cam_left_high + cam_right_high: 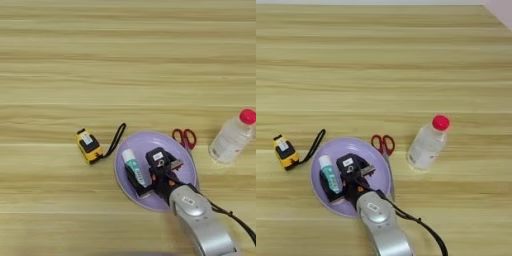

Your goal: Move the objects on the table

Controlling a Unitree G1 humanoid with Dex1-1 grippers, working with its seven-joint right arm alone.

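Left eye view shows the table (60, 60), then a purple plate (185, 172), then the gripper (145, 175) parted around the tube (134, 166) lying there, tape measure (89, 146) just left; I'd close squarely mid-tube before lifting.

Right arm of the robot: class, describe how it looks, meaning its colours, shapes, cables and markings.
The right arm has a rounded silver forearm bearing a small white label. A black cable trails from it. The gripper is black with two black fingers, orange accents and a white sticker on top.
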